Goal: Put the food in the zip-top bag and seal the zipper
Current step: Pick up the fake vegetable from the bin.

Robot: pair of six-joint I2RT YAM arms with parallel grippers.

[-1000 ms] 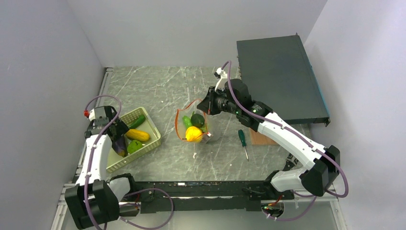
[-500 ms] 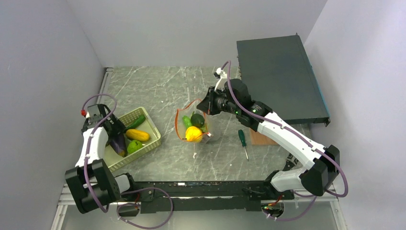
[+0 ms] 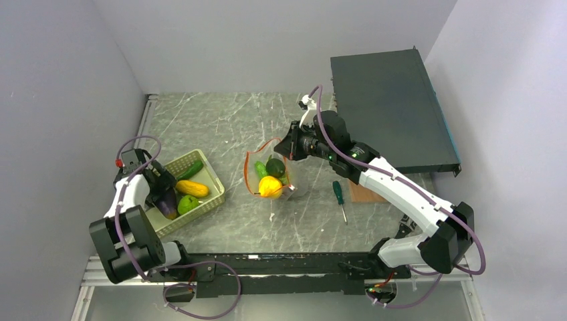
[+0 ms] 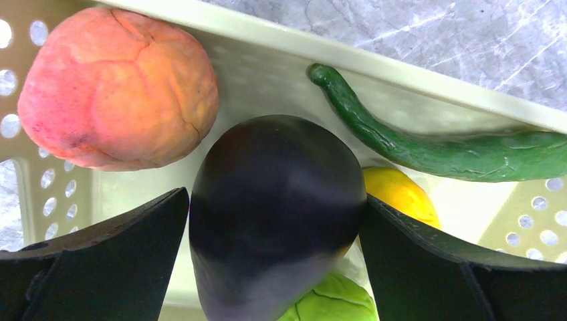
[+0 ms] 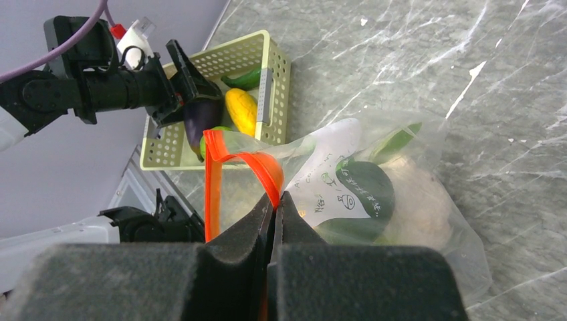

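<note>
Left wrist: dark purple eggplant (image 4: 274, 214) sits between the wide-spread left jaws.

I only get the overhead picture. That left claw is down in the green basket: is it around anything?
Observer: Yes. Its wrist camera shows the left gripper open, with one finger on each side of the dark purple eggplant.
Operator: And the right claw by the bag, is it just resting there?
Observer: No. Its own camera shows the right gripper shut on the red-orange zipper strip at the mouth of the clear bag.
</note>
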